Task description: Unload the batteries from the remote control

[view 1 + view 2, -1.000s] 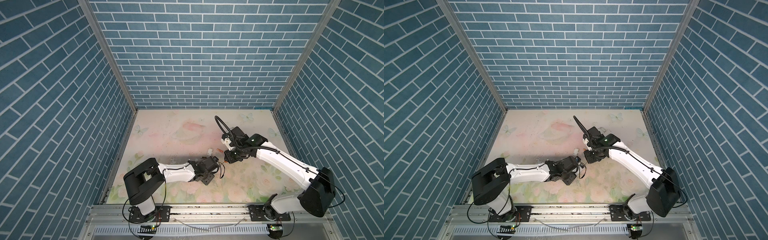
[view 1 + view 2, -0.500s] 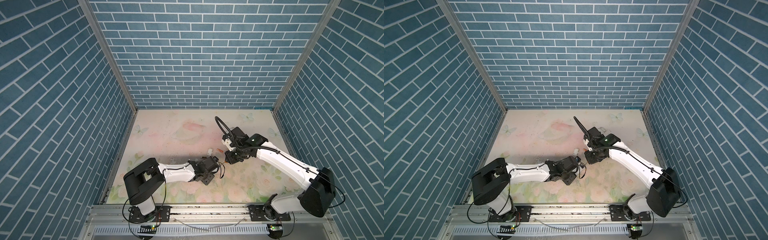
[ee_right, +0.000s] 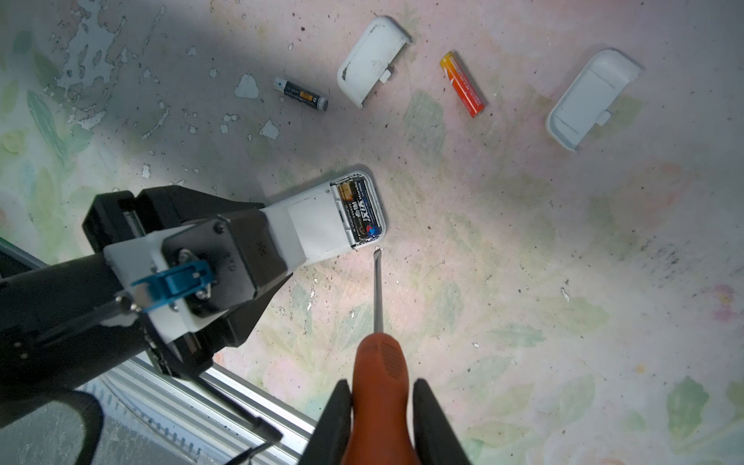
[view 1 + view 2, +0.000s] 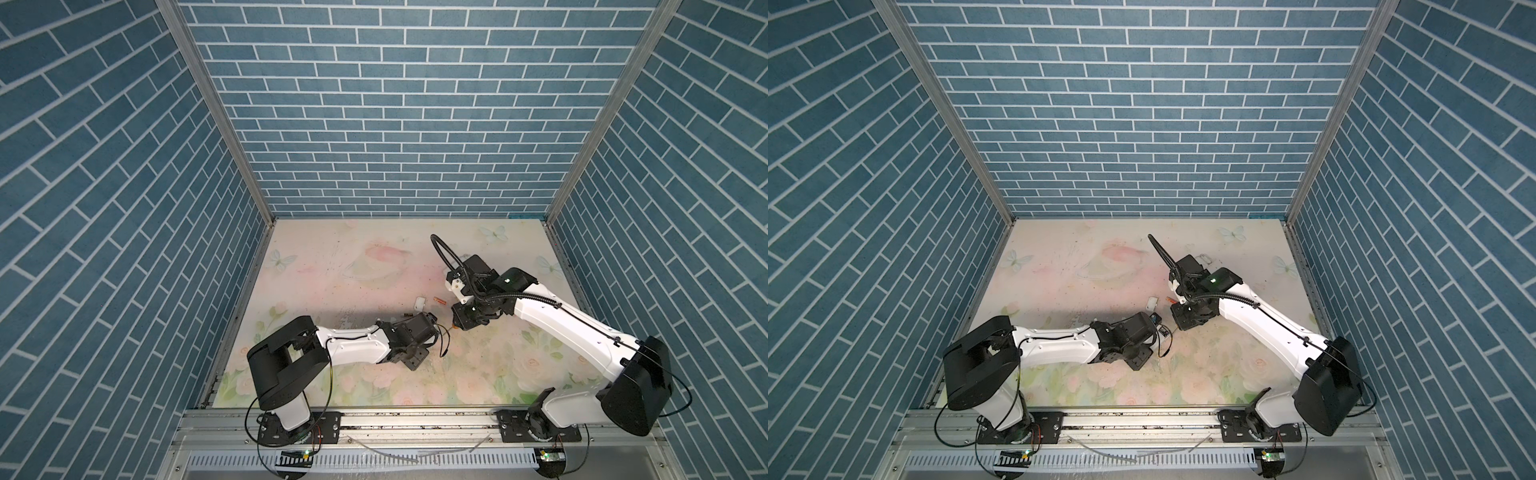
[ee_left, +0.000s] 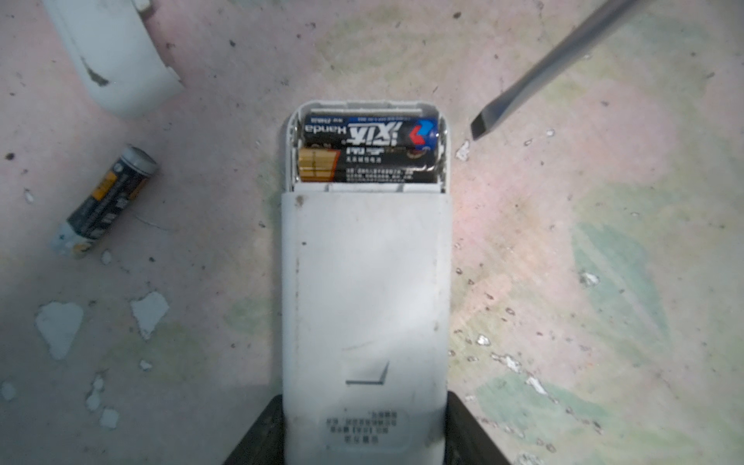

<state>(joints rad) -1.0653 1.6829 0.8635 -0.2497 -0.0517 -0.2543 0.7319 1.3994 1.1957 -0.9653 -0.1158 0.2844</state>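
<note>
My left gripper (image 5: 364,426) is shut on the white remote control (image 5: 364,302), which lies face down on the table. Its battery bay is uncovered, and two dark batteries (image 5: 368,149) lie side by side in it. The right gripper (image 3: 380,402) is shut on the orange handle of a screwdriver (image 3: 380,374). The blade tip (image 3: 377,251) hovers just beside the bay's corner, not touching the cells. A loose dark battery (image 3: 301,94) and an orange battery (image 3: 463,84) lie on the table beyond the remote. In both top views the grippers meet at mid-table (image 4: 444,324).
Two white covers lie past the remote, one (image 3: 372,58) between the loose cells and another (image 3: 592,98) farther out. The floral table surface (image 3: 563,282) has flaked paint patches. The aluminium front rail (image 3: 241,398) runs close under my left arm.
</note>
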